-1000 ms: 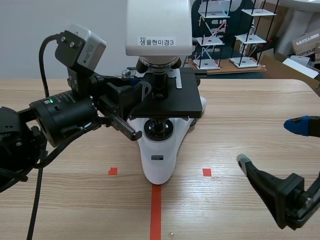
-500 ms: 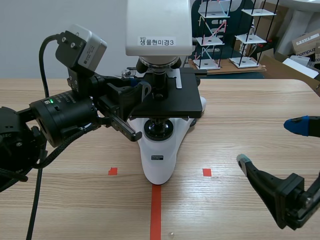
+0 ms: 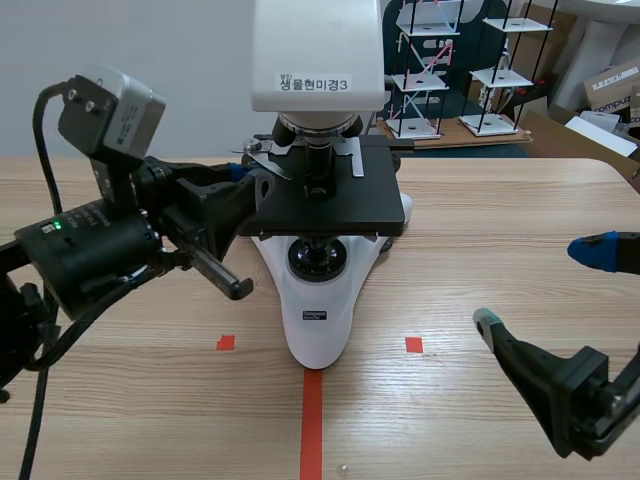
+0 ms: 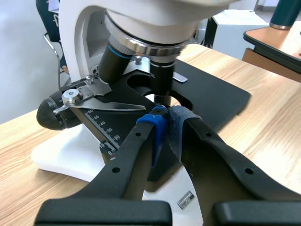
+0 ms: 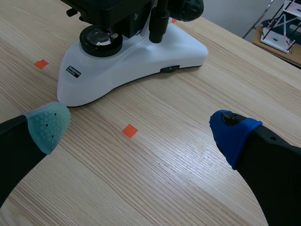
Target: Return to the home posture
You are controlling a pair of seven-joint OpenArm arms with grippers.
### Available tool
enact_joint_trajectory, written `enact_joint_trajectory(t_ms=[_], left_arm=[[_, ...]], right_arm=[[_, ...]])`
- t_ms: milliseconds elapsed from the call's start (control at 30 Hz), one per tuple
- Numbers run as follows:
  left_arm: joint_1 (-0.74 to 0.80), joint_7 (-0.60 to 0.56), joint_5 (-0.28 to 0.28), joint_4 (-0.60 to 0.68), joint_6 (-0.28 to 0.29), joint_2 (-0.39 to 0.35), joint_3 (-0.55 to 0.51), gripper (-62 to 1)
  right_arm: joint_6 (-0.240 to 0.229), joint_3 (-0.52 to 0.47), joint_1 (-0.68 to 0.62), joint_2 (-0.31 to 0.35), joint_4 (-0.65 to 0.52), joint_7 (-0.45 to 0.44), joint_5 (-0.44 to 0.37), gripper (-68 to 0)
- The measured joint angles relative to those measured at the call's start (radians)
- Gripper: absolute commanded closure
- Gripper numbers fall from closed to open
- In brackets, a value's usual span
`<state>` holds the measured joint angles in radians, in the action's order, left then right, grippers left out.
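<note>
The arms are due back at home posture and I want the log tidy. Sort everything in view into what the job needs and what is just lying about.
Job:
- left gripper
- right gripper

Lying about:
- microscope
- table
- shelf models
- cardboard box

The scene camera sits high between the left arm (image 3: 95, 255) and the right arm (image 3: 565, 385), facing across the tabletop (image 3: 500, 220) with the microscope (image 3: 318, 300) close and dead ahead. The left wrist camera looks forward from right up against the microscope's stage, while the right wrist camera looks down on the wood from farther back. All three catch the microscope's white base.
</note>
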<state>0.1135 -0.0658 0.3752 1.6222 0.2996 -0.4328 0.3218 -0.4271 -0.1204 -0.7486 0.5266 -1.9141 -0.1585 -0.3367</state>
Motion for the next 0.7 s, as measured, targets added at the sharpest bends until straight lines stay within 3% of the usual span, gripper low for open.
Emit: enact_joint_trajectory(t_ms=[100,167,467,600,700], left_arm=[[0.058,-0.017,0.000,0.052,0.000,-0.036,-0.021,-5.0],[0.102,-0.021,-0.001,0.076,0.000,-0.058,-0.043,-9.4],[0.420,-0.147,-0.008,0.188,0.000,-0.156,-0.235,-38.5],[0.573,-0.219,-0.008,0.211,-0.001,-0.161,-0.325,-55.1],[0.669,-0.223,-0.021,0.235,-0.004,-0.160,-0.379,-61.8]], right_arm=[[0.000,0.000,0.000,0.000,0.000,0.000,0.000,-67.9],[0.000,0.000,0.000,0.000,0.000,0.000,0.000,-67.9],[0.000,0.000,0.000,0.000,0.000,0.000,0.000,-67.9],[0.000,0.000,0.000,0.000,0.000,0.000,0.000,-67.9],[0.000,0.000,0.000,0.000,0.000,0.000,0.000,-67.9]])
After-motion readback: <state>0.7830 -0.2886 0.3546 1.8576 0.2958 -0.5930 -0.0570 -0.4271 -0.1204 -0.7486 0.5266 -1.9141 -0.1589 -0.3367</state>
